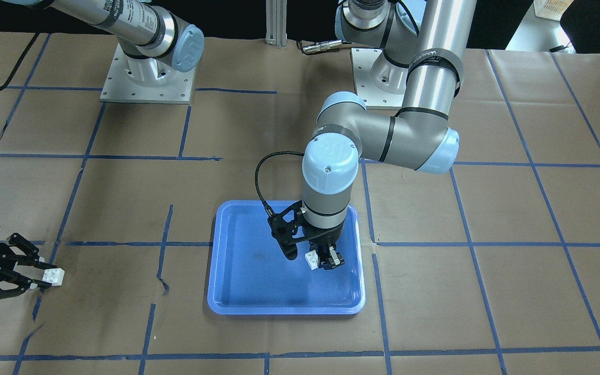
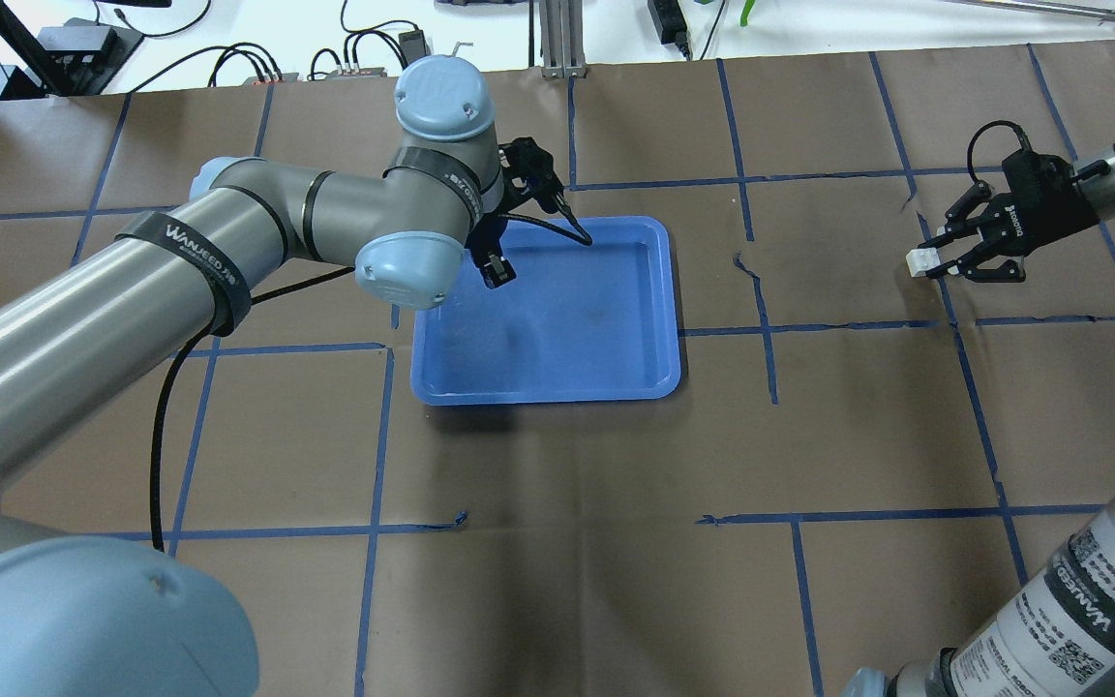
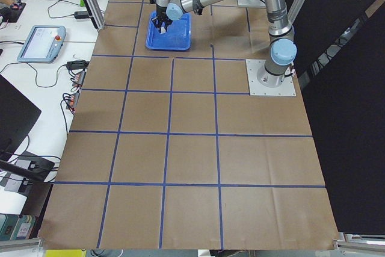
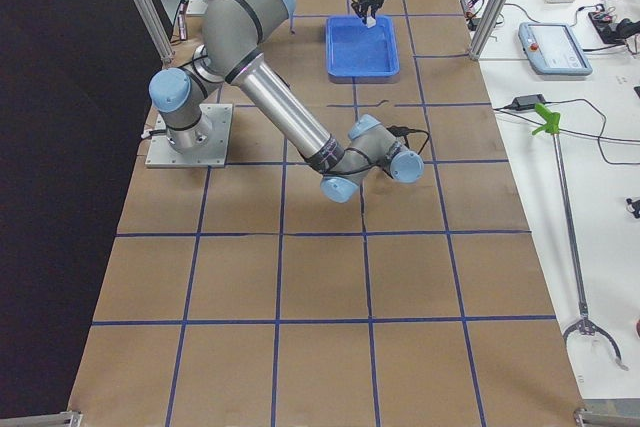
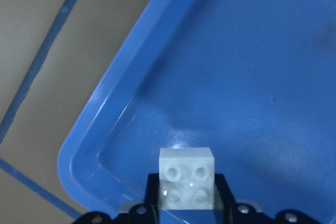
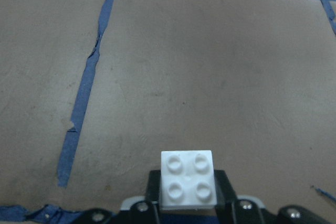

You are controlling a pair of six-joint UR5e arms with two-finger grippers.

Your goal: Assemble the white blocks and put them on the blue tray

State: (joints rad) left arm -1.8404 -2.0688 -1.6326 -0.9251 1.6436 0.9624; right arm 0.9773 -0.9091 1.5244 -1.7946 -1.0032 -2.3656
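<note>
Over the blue tray, near one of its rounded corners, the left tool hung pointing down, its fingers clamped on a white block. In the left wrist view that block sat between the two black fingertips with its four studs facing the camera and the blue tray floor right behind it. The block hung clear above the tray floor. From overhead the left tool was over the tray's far-left corner, and the block was hidden there by the arm.

The right tool was well apart from the tray, out on the robot's right side over the brown paper desk, slanting down. Its fingers were clamped on the other white block, which stuck out past the fingertips. Right wrist view: the other white block gripped at its sides, four studs toward the camera, bare paper and blue tape lines beyond. Overhead showed the same right tool with the other white block at its tip.

The two blocks were not joined, one in each tool, and the tray lay flat on the desk between the arms
</note>
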